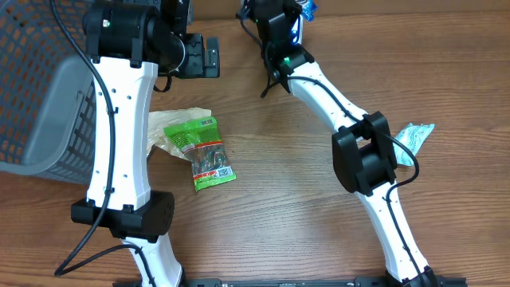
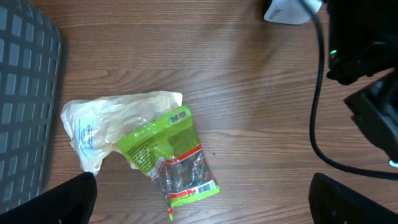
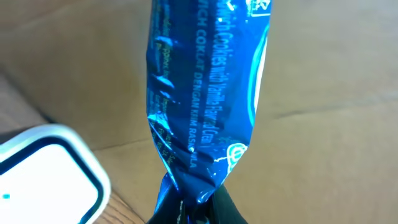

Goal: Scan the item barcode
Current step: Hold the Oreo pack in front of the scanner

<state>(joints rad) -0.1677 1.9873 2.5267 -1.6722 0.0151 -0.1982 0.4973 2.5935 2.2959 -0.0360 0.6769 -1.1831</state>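
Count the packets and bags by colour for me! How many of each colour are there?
Green snack packet: 1
Pale plastic bag: 1
Blue cookie wrapper: 1
Teal-and-white packet: 1
Total: 4

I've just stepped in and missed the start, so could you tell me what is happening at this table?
The right end effector is shut on a blue snack packet, holding it up at the far edge of the table beside a white device, probably the scanner. The left end effector hangs open above a green packet lying partly on a pale plastic bag, touching neither. A grey basket stands at the left.
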